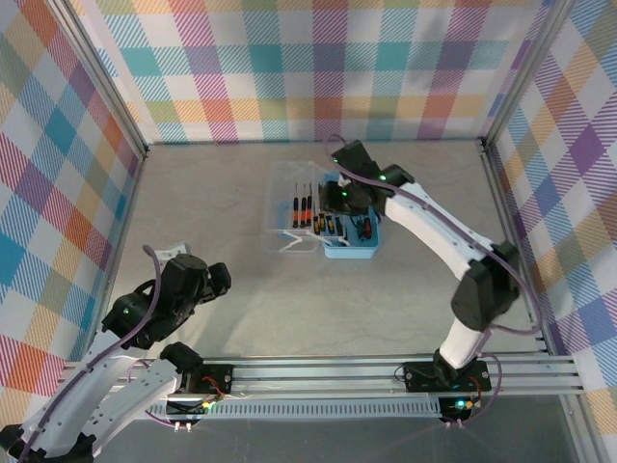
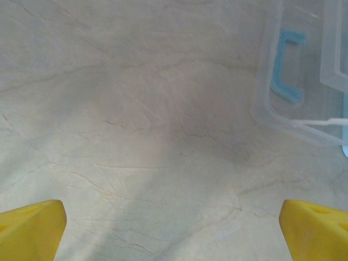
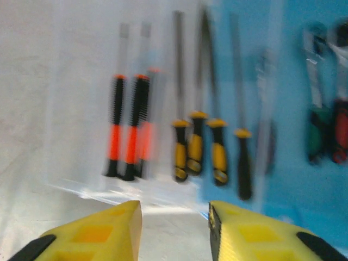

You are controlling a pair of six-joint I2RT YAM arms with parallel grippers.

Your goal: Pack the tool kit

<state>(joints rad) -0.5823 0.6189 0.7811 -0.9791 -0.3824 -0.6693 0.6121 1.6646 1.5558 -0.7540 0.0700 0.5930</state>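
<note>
The tool kit case lies open mid-table: its light-blue base (image 1: 352, 249) on the right, its clear lid (image 1: 285, 230) folded out to the left. Black-orange screwdrivers (image 1: 302, 210) (image 3: 128, 136) rest on the lid side. Yellow-handled screwdrivers (image 1: 329, 224) (image 3: 198, 147) lie at the seam with the blue base (image 3: 304, 109). My right gripper (image 1: 335, 201) (image 3: 175, 217) hovers over the case, its jaws apart with nothing between them; its wrist view is blurred. My left gripper (image 1: 214, 280) (image 2: 174, 228) stands wide open over bare table, left of and nearer than the lid (image 2: 283, 109).
Green- and red-handled tools (image 3: 326, 136) lie in the right part of the blue base. A blue latch (image 2: 288, 65) shows through the clear lid corner. Checked walls on metal posts (image 1: 116, 106) enclose the table; a rail (image 1: 366, 371) runs along the near edge.
</note>
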